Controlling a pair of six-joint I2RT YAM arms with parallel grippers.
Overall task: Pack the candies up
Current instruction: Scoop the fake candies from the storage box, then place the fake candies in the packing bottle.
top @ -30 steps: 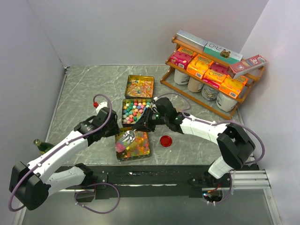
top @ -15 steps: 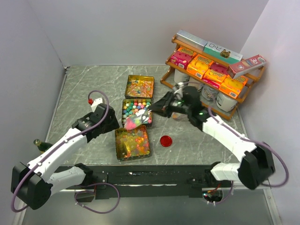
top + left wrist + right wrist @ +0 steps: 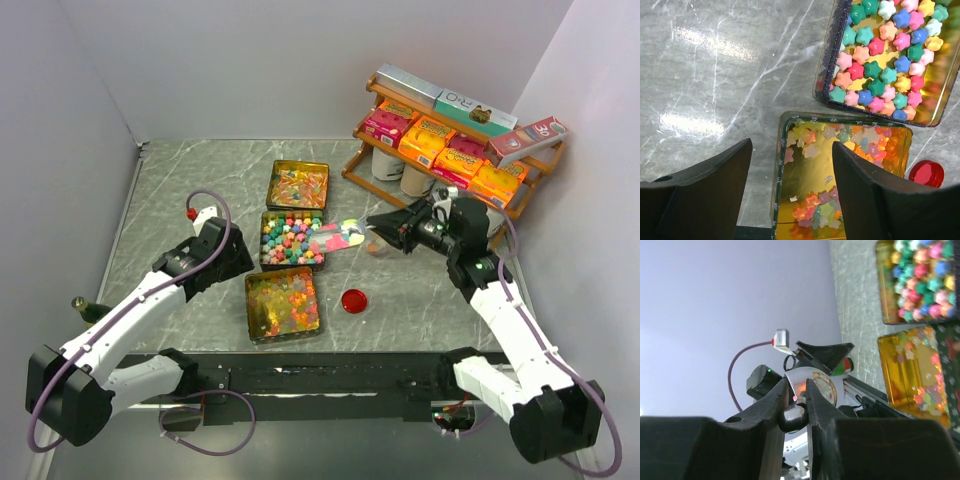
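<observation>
Three open tins hold the candies: gummies in the far tin (image 3: 297, 184), opaque stars in the middle tin (image 3: 291, 238) (image 3: 890, 55), translucent stars in the near tin (image 3: 283, 303) (image 3: 840, 175). My right gripper (image 3: 380, 231) (image 3: 799, 386) is shut on the handle of a clear scoop (image 3: 339, 238) (image 3: 816, 384). The scoop carries a few candies and hangs in the air at the middle tin's right edge. My left gripper (image 3: 236, 264) (image 3: 790, 165) stands open over the near tin's left edge, nothing between its fingers.
A red round lid (image 3: 353, 300) (image 3: 926, 173) lies right of the near tin. A small clear jar (image 3: 377, 247) stands under the right gripper. A wooden shelf (image 3: 452, 185) of boxes and jars fills the back right. A green bottle (image 3: 85, 306) stands at the left.
The right arm lifted the scoop from over the near tin and swung it right, to the middle tin's right edge. The left gripper opened.
</observation>
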